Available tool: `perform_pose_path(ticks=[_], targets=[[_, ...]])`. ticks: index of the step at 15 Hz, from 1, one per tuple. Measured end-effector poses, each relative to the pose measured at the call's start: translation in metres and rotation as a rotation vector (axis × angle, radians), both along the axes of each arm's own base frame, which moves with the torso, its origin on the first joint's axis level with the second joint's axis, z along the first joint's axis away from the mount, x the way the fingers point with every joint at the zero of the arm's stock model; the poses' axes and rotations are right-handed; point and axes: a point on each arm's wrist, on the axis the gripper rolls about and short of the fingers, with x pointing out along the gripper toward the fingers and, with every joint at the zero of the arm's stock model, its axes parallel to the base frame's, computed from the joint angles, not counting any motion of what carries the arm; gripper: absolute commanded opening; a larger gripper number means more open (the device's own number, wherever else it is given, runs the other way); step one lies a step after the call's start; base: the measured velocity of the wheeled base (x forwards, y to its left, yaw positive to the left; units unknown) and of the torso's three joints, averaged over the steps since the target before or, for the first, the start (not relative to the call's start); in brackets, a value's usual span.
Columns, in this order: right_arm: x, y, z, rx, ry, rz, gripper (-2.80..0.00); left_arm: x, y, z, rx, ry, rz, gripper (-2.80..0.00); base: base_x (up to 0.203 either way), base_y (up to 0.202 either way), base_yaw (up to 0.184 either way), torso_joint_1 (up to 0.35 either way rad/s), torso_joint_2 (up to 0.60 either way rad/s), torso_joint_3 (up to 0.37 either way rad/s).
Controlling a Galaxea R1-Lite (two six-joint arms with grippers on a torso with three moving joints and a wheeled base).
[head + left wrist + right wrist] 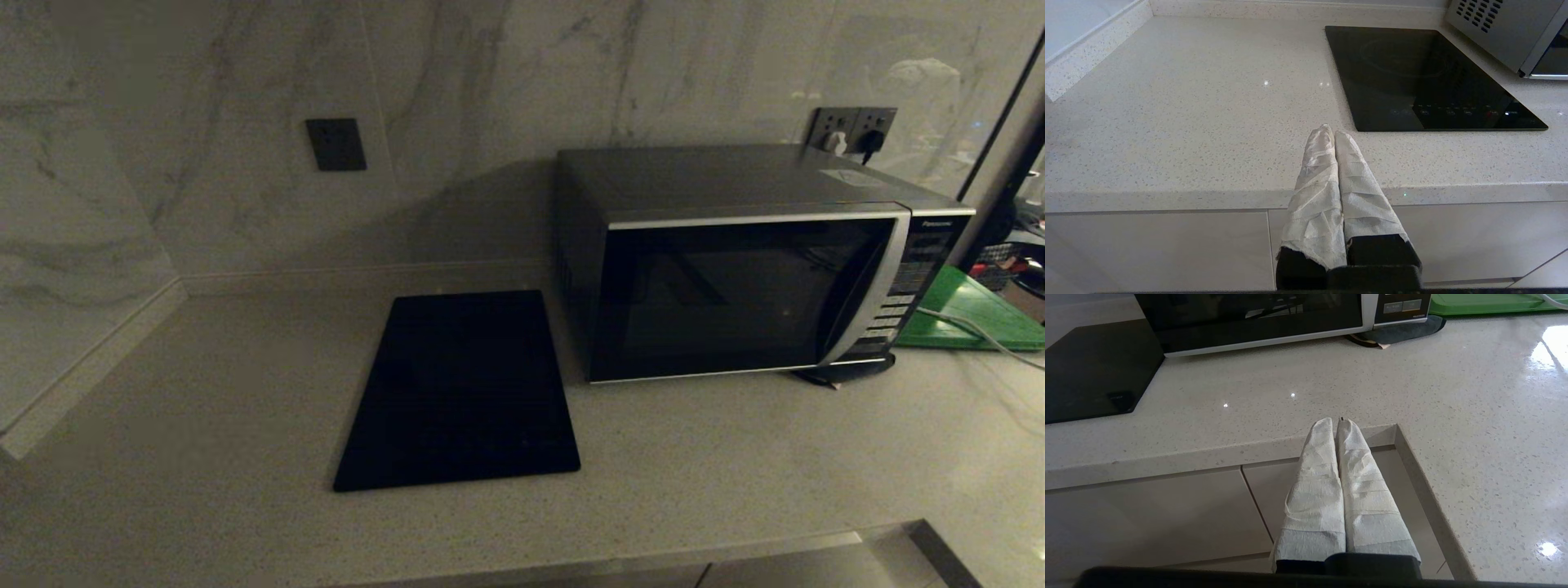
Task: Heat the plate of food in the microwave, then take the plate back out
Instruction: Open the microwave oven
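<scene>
**Nothing begun: door closed, plate out of sight**

No step visibly done. One microwave (739,265) on the counter (204,392), door closed; opening, loading, heating and unloading apparently all left. No plate of food visible in any view. One black slab (461,388) beside the microwave, one green board (976,314) past it. Two grippers, left gripper (1329,134) and right gripper (1336,425), both pressed closed, empty, at the counter's front edge.

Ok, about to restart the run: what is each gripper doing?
Left gripper: shut, holding nothing.
Right gripper: shut, holding nothing.
</scene>
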Motion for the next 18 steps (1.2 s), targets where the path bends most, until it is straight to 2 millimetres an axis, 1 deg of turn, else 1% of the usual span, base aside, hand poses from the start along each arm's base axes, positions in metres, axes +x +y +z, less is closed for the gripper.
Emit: perform_pose_path(ticks=[18], targets=[[0.0000,0.0000,0.0000,0.000,0.000,0.000,-2.80,0.0000,0.0000,0.0000,0.000,0.000,0.000,-2.80,0.000,0.000,0.000,0.000,0.00,0.000]])
